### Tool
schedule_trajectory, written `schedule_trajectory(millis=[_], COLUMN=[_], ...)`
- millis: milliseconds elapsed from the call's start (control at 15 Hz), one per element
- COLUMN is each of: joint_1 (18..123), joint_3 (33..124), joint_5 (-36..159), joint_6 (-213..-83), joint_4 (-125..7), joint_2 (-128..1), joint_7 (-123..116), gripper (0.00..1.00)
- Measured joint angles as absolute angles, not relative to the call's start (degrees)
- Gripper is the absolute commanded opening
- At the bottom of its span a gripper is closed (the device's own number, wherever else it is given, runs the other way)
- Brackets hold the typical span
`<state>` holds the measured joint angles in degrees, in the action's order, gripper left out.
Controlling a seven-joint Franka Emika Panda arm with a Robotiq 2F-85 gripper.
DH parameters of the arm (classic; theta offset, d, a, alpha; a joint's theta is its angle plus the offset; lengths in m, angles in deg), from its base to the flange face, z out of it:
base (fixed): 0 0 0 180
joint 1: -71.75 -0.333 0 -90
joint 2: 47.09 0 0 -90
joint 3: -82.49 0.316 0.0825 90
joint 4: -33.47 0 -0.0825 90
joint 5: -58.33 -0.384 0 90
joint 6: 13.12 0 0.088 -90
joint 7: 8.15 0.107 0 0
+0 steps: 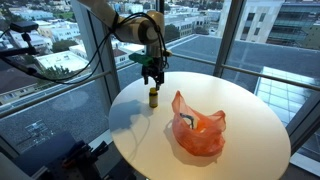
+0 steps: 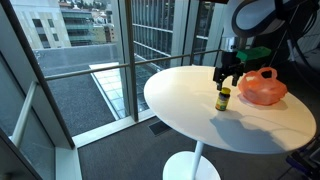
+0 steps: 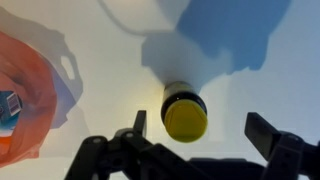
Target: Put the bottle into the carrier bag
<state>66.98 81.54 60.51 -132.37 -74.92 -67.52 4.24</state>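
My claw (image 1: 152,74) hangs with fingers apart directly above the bottle (image 1: 153,97), which stands upright on the white surface (image 1: 240,110) left of centre. That lets me straddle its cap. The orange carrier bag (image 1: 197,128) slumps nearby, lower right.

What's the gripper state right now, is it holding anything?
Gripper: open, jaws spread just above the bottle, holding nothing.
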Motion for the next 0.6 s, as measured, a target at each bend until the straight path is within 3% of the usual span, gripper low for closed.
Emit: schedule_trajectory(millis=[533,600], joint_1=[66.98,66.98], joint_3=[81.42,81.42], joint_5=[61.17,61.17], joint_6=[-134.85,-135.11], joint_4=[-74.92,-74.92], joint_2=[-69.23,-69.36], joint_7=[4.39,4.39], gripper=[1.0,0.96])
